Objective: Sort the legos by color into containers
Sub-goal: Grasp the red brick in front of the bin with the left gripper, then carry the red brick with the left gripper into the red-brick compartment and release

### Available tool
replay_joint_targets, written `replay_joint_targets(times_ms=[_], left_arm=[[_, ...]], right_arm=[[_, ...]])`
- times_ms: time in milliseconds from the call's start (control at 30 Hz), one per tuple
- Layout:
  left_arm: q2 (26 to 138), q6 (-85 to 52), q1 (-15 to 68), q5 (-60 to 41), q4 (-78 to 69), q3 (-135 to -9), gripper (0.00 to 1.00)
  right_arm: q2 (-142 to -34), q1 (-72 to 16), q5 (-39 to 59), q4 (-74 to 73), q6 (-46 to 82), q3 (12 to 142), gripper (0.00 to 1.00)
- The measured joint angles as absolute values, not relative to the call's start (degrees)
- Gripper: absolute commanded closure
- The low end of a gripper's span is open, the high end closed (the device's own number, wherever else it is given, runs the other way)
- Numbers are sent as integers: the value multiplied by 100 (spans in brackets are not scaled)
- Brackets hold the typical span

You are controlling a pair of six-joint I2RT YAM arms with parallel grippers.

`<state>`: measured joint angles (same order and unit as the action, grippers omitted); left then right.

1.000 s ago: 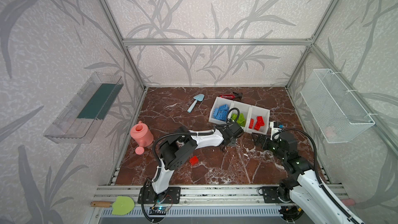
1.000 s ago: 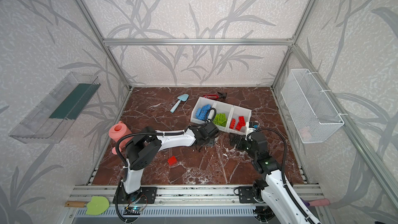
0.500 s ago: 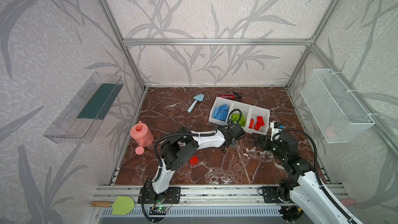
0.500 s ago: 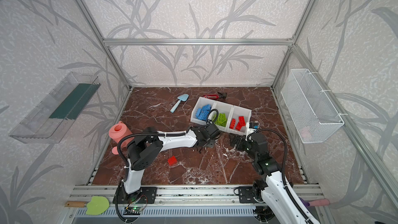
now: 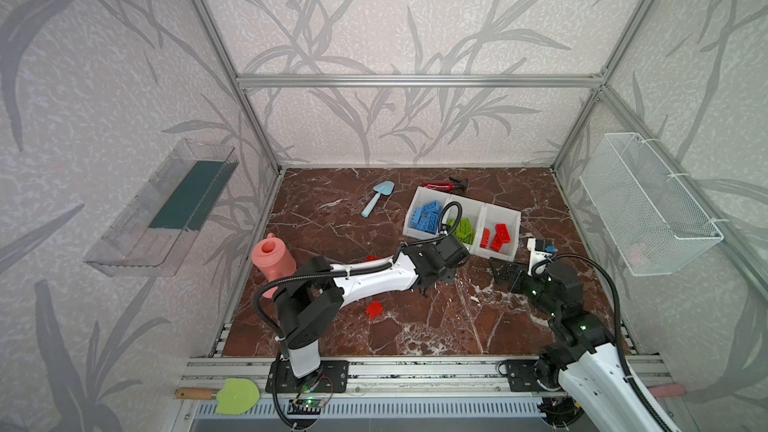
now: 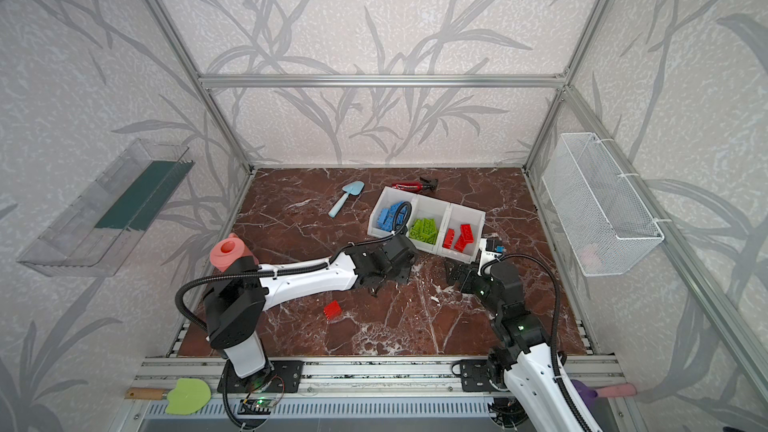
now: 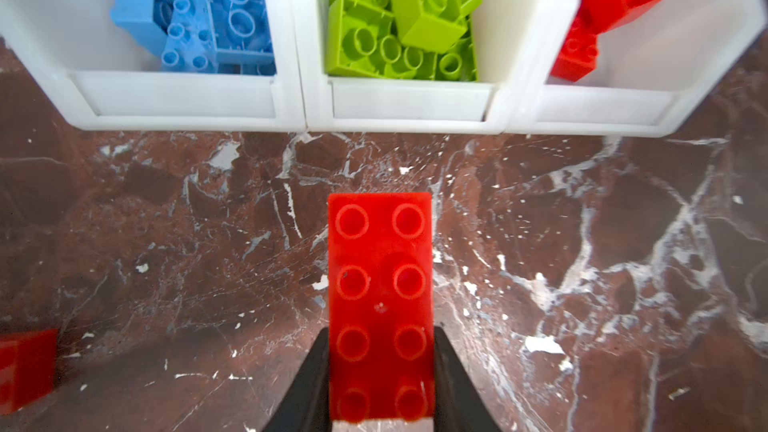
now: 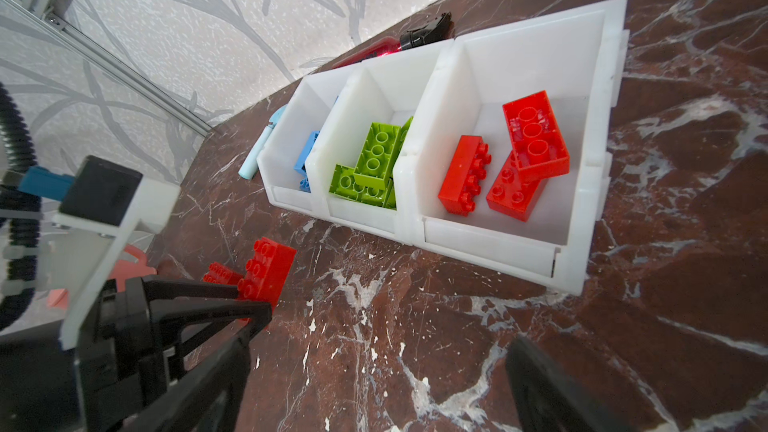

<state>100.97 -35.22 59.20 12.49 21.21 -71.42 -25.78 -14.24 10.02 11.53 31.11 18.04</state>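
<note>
My left gripper (image 7: 381,361) is shut on a red eight-stud lego (image 7: 380,284), one black finger on each long side, just in front of the containers (image 7: 407,101). The right wrist view shows the same red lego (image 8: 266,270) in those jaws. The three joined white containers (image 5: 482,218) hold blue legos (image 5: 426,216), green legos (image 5: 463,229) and red legos (image 5: 496,236). A loose red lego (image 5: 375,310) lies on the floor below the left arm. Another red lego (image 8: 222,274) lies to the left of the held one. My right gripper (image 5: 505,272) stands open and empty at the red bin's front corner.
A light blue trowel (image 5: 376,197) and a red spray bottle (image 5: 444,184) lie behind the bins. A pink watering can (image 5: 272,257) stands at the left floor edge. A wire basket (image 5: 648,205) hangs on the right wall, a clear tray (image 5: 166,209) on the left.
The left jaws have closed onto the red lego. The right arm and its open gripper have hardly moved.
</note>
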Motion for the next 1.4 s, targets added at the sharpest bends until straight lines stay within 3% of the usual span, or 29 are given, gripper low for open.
replay_joint_targets(times_ms=[500, 1267, 1400], left_arm=[[10954, -2545, 5929, 681, 2080, -9000, 70], [14046, -1962, 5496, -449, 2952, -13008, 71], [14339, -1953, 5461, -515, 3229, -13421, 66]], right_arm=[[-950, -1422, 945, 2263, 3323, 1527, 4], [-1450, -1555, 1710, 1599, 3962, 690, 7], [-1588, -1638, 1767, 1426, 4018, 650, 8]])
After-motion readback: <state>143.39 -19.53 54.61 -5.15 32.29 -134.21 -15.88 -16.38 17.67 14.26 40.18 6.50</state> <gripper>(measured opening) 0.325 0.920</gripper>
